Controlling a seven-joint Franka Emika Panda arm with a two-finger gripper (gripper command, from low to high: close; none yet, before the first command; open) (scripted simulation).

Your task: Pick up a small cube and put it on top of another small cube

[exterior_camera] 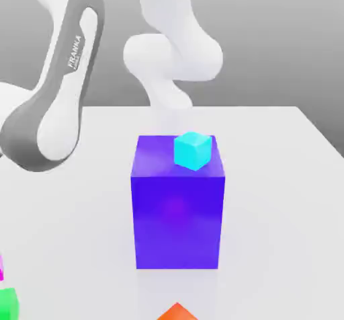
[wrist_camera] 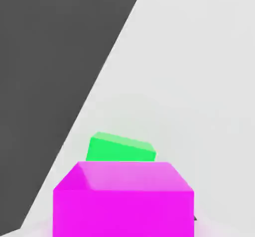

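Note:
The small magenta cube [wrist_camera: 124, 201] looms very close to the hand camera. Just beyond it lies the small green cube [wrist_camera: 119, 149], resting on the white table [wrist_camera: 199, 81]. In the exterior view a sliver of the magenta cube [exterior_camera: 1, 268] shows at the left edge, directly above the green cube [exterior_camera: 7, 303] in the lower left corner. Whether the two cubes touch cannot be made out. My arm [exterior_camera: 54, 103] reaches down toward that corner and runs out of the picture.
A big purple block [exterior_camera: 178, 204] stands mid-table with a cyan cube [exterior_camera: 193, 150] on its top. An orange cube [exterior_camera: 177, 312] peeks in at the front edge. The table's edge against dark floor [wrist_camera: 50, 81] runs close beside the green cube.

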